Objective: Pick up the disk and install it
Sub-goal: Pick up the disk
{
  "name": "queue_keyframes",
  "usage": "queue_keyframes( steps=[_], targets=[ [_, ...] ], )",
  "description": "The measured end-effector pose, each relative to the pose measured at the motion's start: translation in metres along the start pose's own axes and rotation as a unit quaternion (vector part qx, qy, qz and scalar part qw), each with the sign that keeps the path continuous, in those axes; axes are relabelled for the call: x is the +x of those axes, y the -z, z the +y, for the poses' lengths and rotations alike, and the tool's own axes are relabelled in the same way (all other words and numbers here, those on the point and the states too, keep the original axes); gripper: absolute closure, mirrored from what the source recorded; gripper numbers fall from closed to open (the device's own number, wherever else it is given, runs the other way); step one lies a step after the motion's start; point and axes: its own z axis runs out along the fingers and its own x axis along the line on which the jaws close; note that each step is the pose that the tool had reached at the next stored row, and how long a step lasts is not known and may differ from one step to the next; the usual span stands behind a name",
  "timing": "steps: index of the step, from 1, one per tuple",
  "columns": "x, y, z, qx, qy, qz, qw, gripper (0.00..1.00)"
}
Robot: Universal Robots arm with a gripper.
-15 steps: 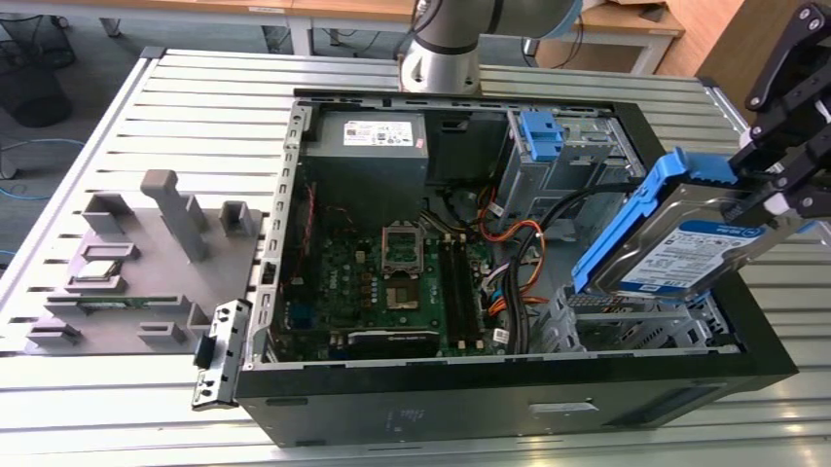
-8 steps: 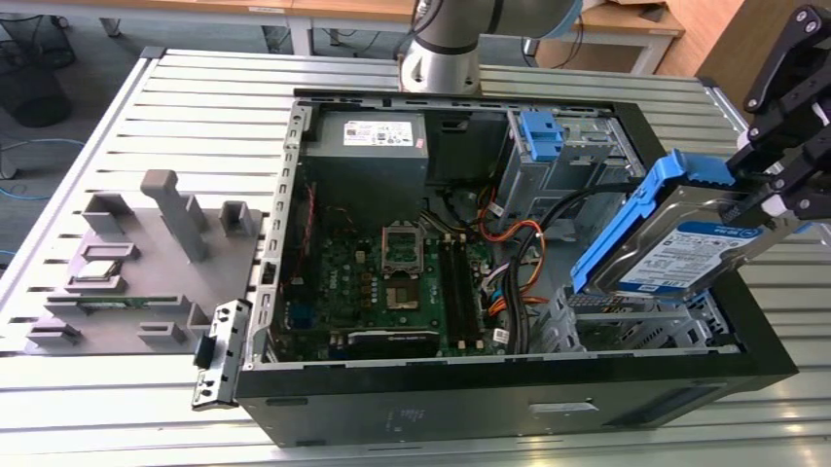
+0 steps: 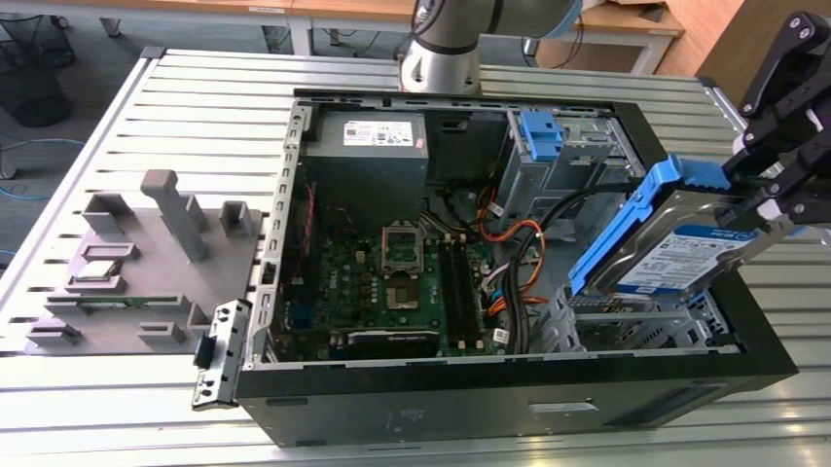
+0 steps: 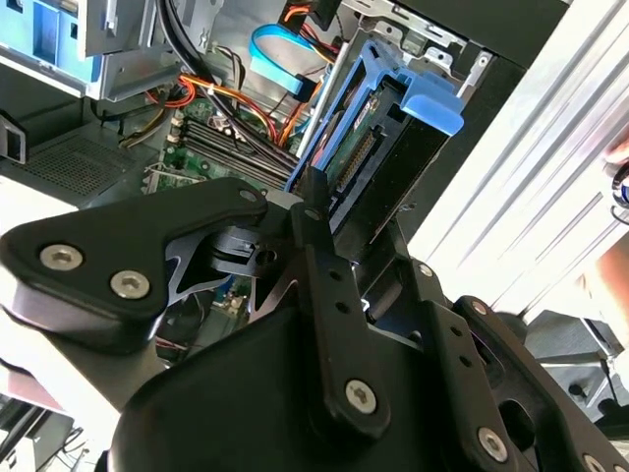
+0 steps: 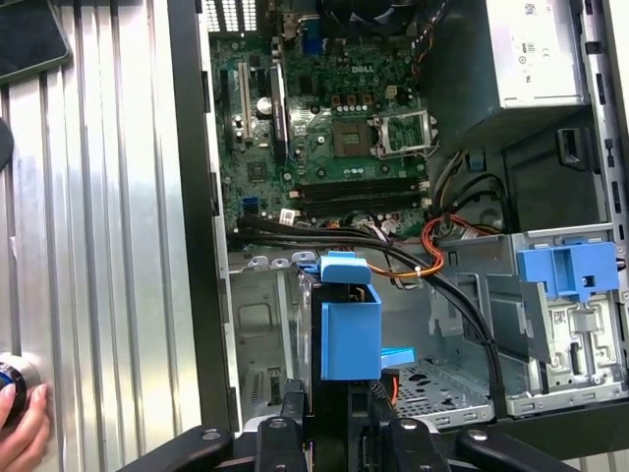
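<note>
The disk [image 3: 675, 248], a silver-grey drive with a blue-and-white label in a bright blue bracket, hangs tilted over the right front corner of the open computer case [image 3: 520, 389]. My gripper [image 3: 764, 206] is shut on its upper right end, at the exterior view's right. In the second wrist view the black fingers [image 4: 313, 202] clamp the disk [image 4: 378, 147] edge-on. In the first wrist view the disk [image 5: 349, 324] stands above the empty metal drive cage [image 5: 437, 344], with the gripper [image 5: 334, 418] holding it.
A second blue bracket [image 3: 543, 136] sits in the rear bay. The grey power-supply box [image 3: 383, 136], the motherboard [image 3: 389, 282] and loose cables [image 3: 513, 243] fill the case. A grey fixture [image 3: 130, 263] lies at the exterior view's left. A hand [image 5: 20, 413] rests on the table.
</note>
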Motion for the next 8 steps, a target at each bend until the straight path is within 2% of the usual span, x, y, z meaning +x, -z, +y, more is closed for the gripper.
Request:
queue_keyframes(
  steps=[8],
  targets=[
    [0.0004, -0.0029, -0.0002, -0.0014, 0.013, -0.0025, 0.9999, 0.65]
  ],
)
